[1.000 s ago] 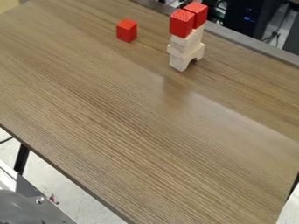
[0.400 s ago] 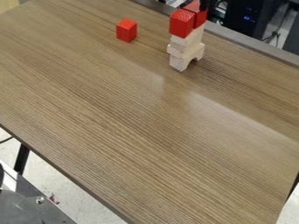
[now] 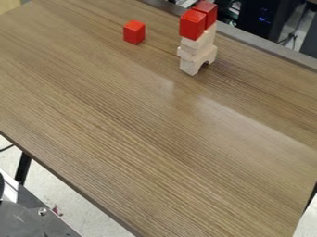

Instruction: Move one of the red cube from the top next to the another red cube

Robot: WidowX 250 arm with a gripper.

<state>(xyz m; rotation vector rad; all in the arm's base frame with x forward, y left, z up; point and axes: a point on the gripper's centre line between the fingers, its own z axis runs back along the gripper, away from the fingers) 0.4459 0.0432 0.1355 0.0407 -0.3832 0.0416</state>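
Observation:
Two red cubes sit side by side on top of a small tower of pale wooden blocks [image 3: 197, 54] near the table's far edge. The front left cube is the nearer red cube [image 3: 193, 25], and behind it to the right is the other top red cube [image 3: 207, 12]. A separate red cube [image 3: 134, 32] rests on the table, left of the tower. The lowest pale block has an arch cut into it.
The wooden table [image 3: 142, 120] spans most of the view, its far edge running just behind the tower. Dark equipment [image 3: 266, 18] stands beyond that edge. A metal part [image 3: 37, 213] is at the lower left, below the table's near edge.
A black fingertip that showed at the rear top cube about half a second ago is gone from there. That cube sits very slightly shifted to the left.

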